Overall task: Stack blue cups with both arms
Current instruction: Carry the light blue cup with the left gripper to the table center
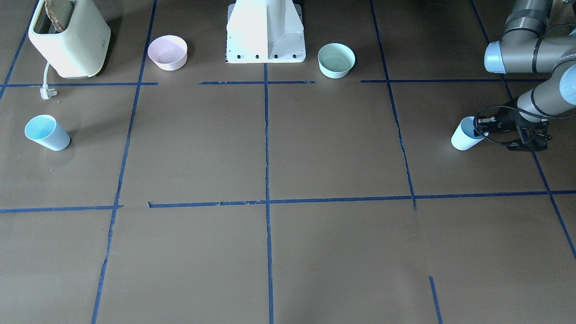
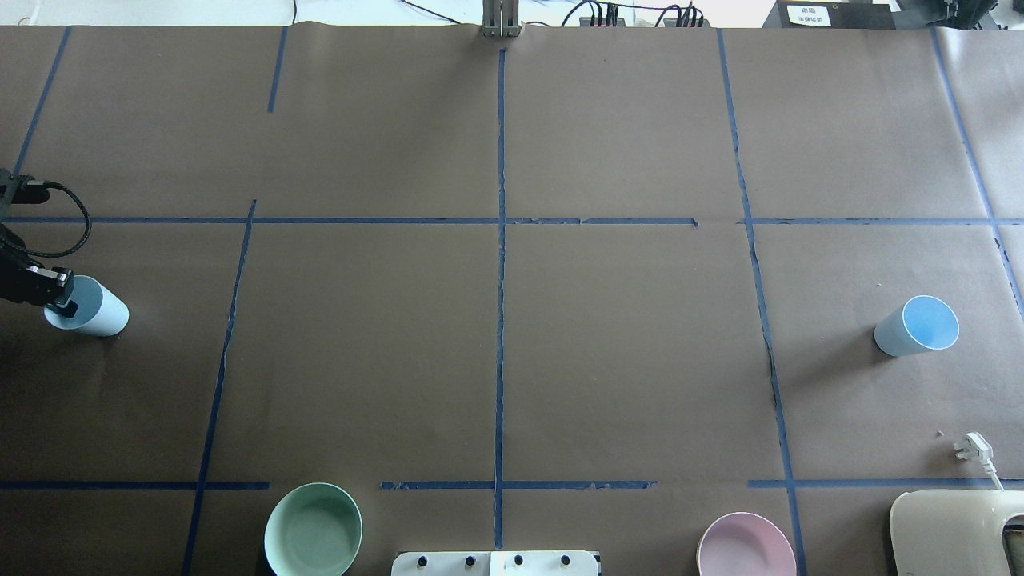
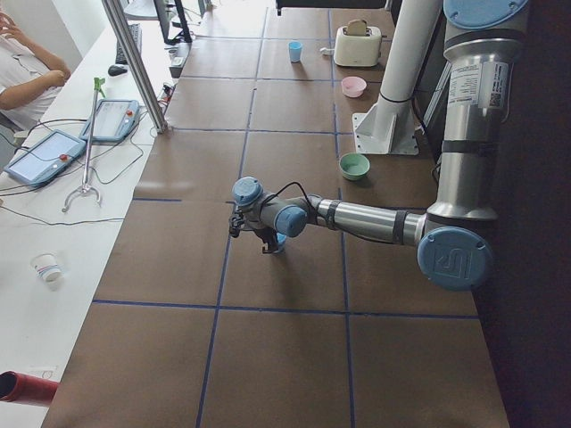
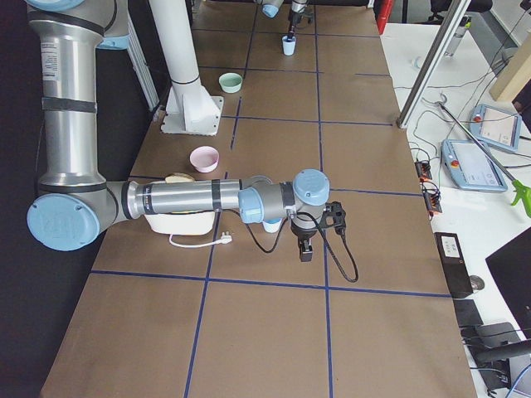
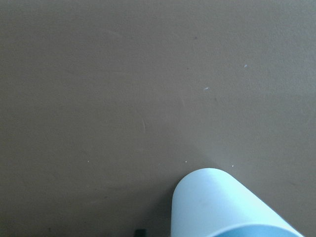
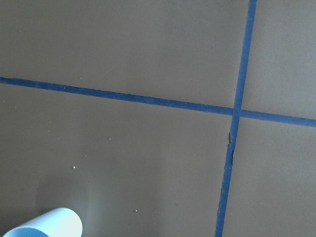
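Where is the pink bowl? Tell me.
In the overhead view the pink bowl sits at the near edge on the robot's right, between the white pedestal base and the cream toaster.

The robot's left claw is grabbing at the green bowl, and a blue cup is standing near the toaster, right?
Not quite. The left claw is at the rim of a blue cup, not the green bowl, which sits apart from it beside the white base. The exterior front-facing view shows this. The second blue cup does stand near the toaster.
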`<move>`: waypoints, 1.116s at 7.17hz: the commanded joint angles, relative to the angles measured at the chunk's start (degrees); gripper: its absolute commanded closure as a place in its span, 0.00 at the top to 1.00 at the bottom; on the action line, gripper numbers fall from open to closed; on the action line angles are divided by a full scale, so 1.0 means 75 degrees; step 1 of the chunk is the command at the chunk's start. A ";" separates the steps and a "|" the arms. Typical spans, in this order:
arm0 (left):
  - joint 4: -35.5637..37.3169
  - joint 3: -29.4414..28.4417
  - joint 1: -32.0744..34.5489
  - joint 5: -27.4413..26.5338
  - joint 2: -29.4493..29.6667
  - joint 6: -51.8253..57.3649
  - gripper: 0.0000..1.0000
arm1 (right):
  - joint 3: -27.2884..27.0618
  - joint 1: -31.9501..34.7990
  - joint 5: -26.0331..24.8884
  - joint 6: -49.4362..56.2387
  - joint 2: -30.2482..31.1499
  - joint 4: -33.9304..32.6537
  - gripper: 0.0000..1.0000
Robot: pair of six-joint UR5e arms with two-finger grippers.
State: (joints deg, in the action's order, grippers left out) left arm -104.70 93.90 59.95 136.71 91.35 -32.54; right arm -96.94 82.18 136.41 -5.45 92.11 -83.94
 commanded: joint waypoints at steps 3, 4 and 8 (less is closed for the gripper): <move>0.0608 0.1074 -0.2159 -0.0936 0.2823 -0.4873 0.00 | -0.0012 0.0000 0.0012 0.0000 0.0000 0.0012 1.00; 0.1645 0.0703 -0.2679 -0.1592 0.4119 -0.4965 0.00 | 0.0000 0.0000 0.0012 0.0000 0.0000 0.0000 1.00; 0.1867 -0.1139 -0.3327 -0.1880 0.6170 -0.5316 0.00 | -0.0047 -0.0071 0.0352 0.0071 0.0023 0.0406 1.00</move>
State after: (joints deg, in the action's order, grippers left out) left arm -90.54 88.67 36.28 122.78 134.45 -71.20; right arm -97.34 81.90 138.70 -5.08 92.18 -82.98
